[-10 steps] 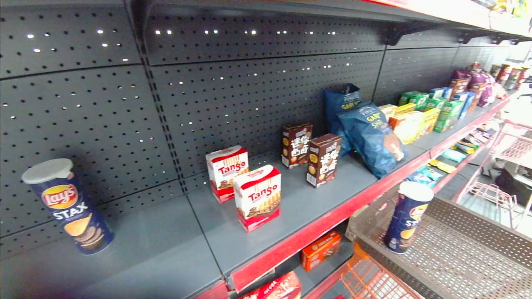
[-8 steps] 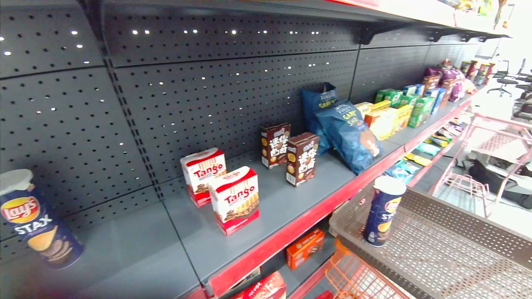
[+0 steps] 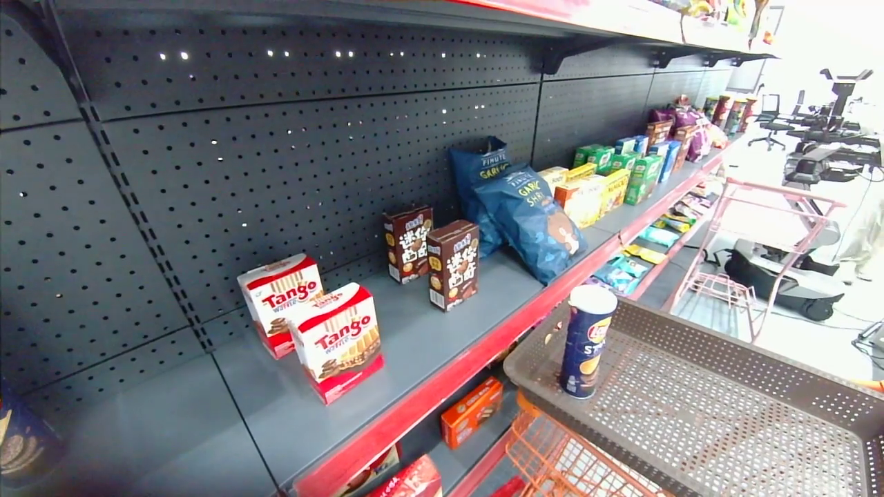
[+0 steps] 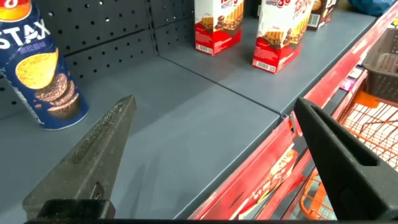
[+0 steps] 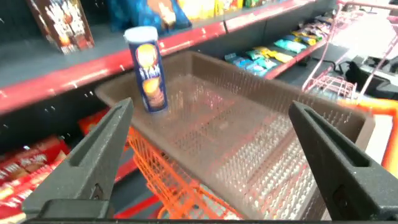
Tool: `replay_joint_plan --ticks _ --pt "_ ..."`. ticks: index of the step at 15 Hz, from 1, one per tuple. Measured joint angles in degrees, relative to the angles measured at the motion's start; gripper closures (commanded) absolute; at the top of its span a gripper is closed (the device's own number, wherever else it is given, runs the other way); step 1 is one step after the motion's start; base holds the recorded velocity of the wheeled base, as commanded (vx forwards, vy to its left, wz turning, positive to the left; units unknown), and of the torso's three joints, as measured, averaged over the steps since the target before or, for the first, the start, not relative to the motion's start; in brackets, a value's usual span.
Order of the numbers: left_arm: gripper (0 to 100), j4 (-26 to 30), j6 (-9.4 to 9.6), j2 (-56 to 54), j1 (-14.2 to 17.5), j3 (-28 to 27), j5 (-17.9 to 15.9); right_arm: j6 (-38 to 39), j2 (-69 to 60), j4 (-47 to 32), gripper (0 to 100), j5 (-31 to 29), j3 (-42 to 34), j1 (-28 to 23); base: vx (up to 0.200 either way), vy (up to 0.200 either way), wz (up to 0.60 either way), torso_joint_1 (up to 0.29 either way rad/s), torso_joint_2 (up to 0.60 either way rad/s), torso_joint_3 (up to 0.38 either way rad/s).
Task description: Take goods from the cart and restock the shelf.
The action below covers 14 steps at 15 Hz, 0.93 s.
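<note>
Blue cylindrical chip can (image 3: 585, 342) stands in the brown perforated cart tray (image 3: 725, 414), near the right gripper (image 5: 211, 109) (jaws spread, empty). Left gripper (image 4: 216, 106), also released, faces a second blue can (image 4: 40, 68) on the grey shelf (image 4: 186, 106), cropped in head view.

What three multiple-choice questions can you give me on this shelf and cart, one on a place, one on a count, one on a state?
1. The chip can before the right gripper stands:
A) on the floor
B) in the cart's brown perforated tray
C) in a person's hand

2. Red-and-white wafer boxes on the shelf:
A) one
B) four
C) two

3. The left gripper has its jaws:
A) open and empty
B) shut on a can
C) shut on a box

Answers:
1 B: the can stands upright on the tray's perforated floor, near a corner.
2 C: two boxes stand staggered, one behind the other.
3 A: the jaws stand wide apart, with bare shelf showing between them.
</note>
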State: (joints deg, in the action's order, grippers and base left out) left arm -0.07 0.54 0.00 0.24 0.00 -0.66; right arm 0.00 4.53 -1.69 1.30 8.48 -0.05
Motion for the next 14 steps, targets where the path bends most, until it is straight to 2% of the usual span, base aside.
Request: replay_joint_plan --ticks 3,4,7,10,14 --pt "0 0.0 0.0 0.0 0.0 0.0 0.0 0.0 13.3 -0.7 0 0.5 11.7 0.3 0.0 0.0 0.0 0.0 0.0 0.0" --pt "0 0.0 0.01 0.0 0.0 0.0 0.0 -0.5 17.9 -0.7 0 0.5 13.2 0.6 0.0 0.0 0.0 0.0 0.0 0.0" --pt "0 0.0 -0.02 0.0 0.0 0.0 0.0 -1.7 32.2 4.8 0 1.9 12.8 2.2 0.0 0.0 0.0 0.0 0.0 0.0" --pt "0 0.0 -0.05 0.0 0.0 0.0 0.0 -1.7 44.8 14.9 0 6.4 12.3 6.9 0.0 0.0 0.0 0.0 0.0 0.0" --pt "0 0.0 -0.02 0.0 0.0 0.0 0.0 -1.6 60.9 25.0 0 7.8 15.0 11.5 0.0 0.0 0.0 0.0 0.0 0.0"
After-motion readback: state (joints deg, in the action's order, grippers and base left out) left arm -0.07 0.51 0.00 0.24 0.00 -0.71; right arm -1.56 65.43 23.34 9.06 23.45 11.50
